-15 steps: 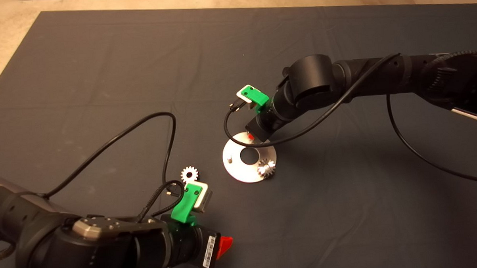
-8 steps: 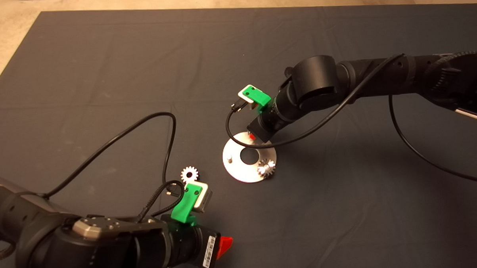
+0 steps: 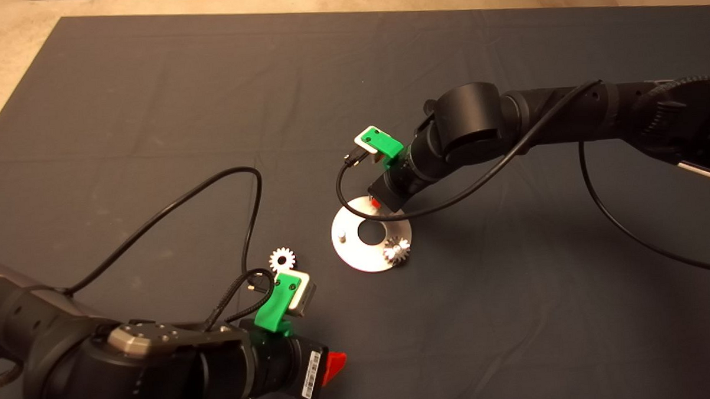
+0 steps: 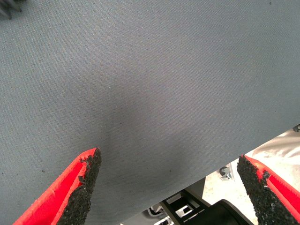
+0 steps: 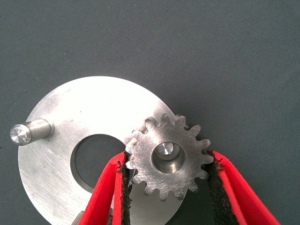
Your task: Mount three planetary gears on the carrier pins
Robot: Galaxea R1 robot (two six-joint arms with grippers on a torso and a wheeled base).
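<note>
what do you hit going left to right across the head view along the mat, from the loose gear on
loose gear → bare pin → disc's central hole → mounted gear at the disc's right edge

Head view: the right claw and the gear between its fingers are mostly hidden under the wrist.

No readable text anywhere — only a barcode sticker on the left arm's wrist — illegible
</note>
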